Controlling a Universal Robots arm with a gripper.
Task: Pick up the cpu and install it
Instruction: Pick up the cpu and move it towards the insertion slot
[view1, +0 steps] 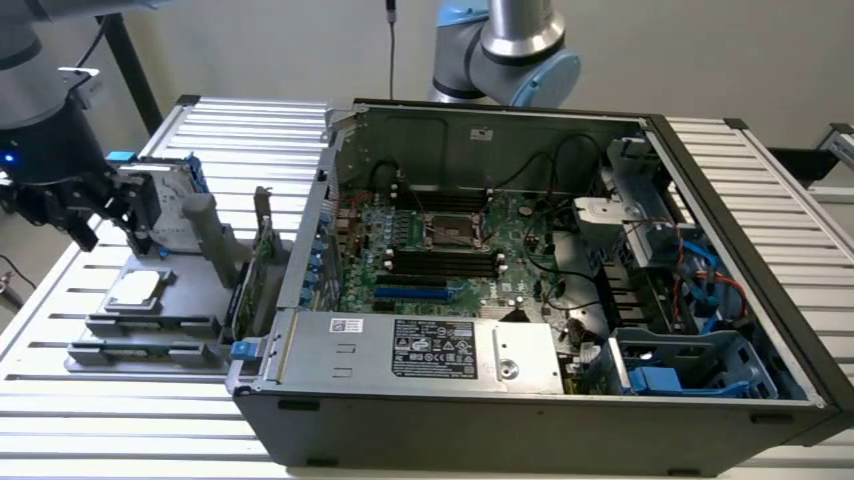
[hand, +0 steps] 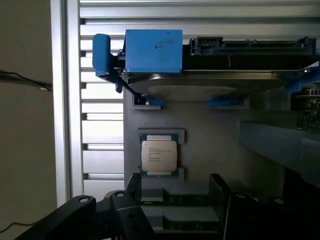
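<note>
The gripper (view1: 112, 228) hovered above the grey holder (view1: 150, 305) at the exterior view's left, beside the open case (view1: 534, 400). Its fingers (hand: 80, 215) looked spread apart and held nothing, though the wrist view cut them off at the edge. The cpu (hand: 159, 156) lay flat in its holder recess, metal top up, apart from the fingers. Just beyond it a hard drive (hand: 200, 82) in a blue frame stood on the same holder. The cpu was not yet in the case.
</note>
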